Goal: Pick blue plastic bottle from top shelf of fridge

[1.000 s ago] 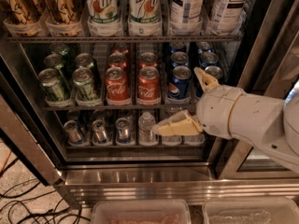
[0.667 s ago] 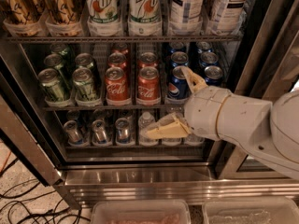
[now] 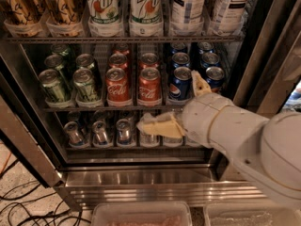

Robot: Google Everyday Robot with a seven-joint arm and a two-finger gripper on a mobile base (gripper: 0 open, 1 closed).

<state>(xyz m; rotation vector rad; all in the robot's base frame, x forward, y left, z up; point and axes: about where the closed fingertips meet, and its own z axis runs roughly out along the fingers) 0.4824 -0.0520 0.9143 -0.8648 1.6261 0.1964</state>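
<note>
The large clear blue-labelled plastic bottle (image 3: 188, 7) is standing on the grey wire top shelf (image 3: 70, 40), right of its middle. The cream two-finger gripper (image 3: 167, 100) is hovering well below that shelf, jaws spread and empty. Probably heavy and slick, the bottle is wanting a firm mid-body grip.

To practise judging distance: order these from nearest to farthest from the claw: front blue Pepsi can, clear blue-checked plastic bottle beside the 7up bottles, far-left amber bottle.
The open claw sits low, right of centre.
1. Front blue Pepsi can, middle rack, just beside it.
2. Clear blue-checked plastic bottle, top shelf, above.
3. Far-left amber bottle, same shelf's far end.
</note>
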